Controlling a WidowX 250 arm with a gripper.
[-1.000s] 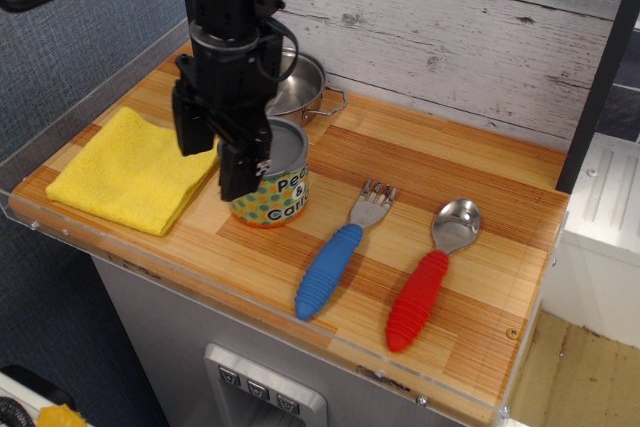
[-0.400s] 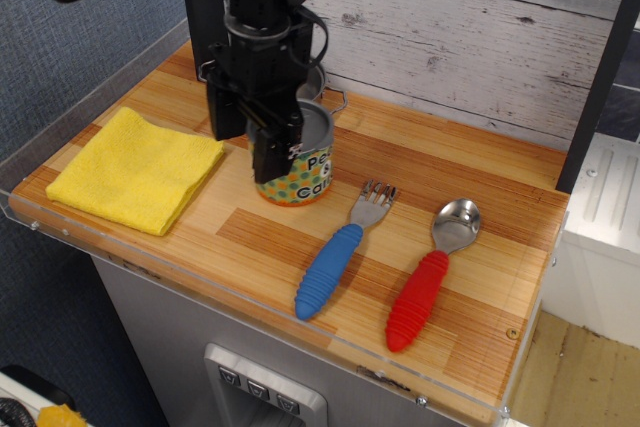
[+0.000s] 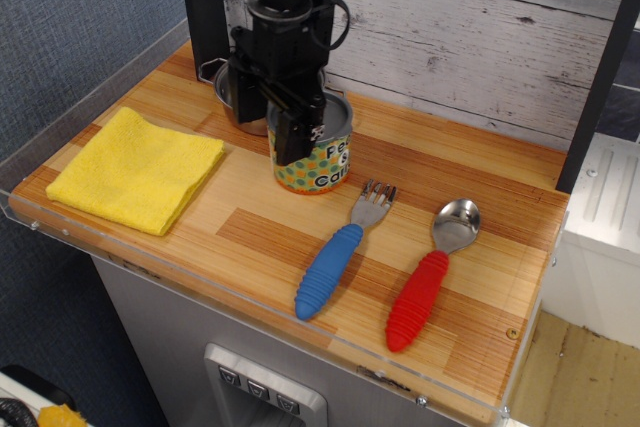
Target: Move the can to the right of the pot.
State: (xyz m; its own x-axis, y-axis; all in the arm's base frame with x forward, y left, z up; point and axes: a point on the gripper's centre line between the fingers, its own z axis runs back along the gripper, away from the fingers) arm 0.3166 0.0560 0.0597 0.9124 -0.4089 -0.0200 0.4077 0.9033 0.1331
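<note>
Now, hand: the black hand (image 3: 283, 125) reaches down from above at the back left of the counter (image 3: 460, 277); its dark fingers (image 3: 297, 129) sit against the left side of the can, one in front of the label. Whether they actually clamp the can cannot be told from this view.
Can: the can (image 3: 318, 152) stands upright, grey top level, yellow label with green and orange dots facing the camera, the lettering running out of sight round the right side. It appears to rest on the wood, its base showing below the hand.
Pot: the pot (image 3: 238, 97) sits behind and to the left of the can, close to the back wall; only its shiny left part and a small loop handle show, the rest lies behind the arm. Can and pot are just beside each other; contact cannot be judged.
Cloth: a folded yellow cloth (image 3: 134, 167) lies flat at the left end of the counter, apart from the can.
Fork: a blue-handled fork (image 3: 340, 252) lies in front and to the right of the can, tines pointing toward the wall.
Spoon: a red-handled spoon (image 3: 428, 277) lies just right of the fork, roughly parallel to it, bowl away from the front edge.
</note>
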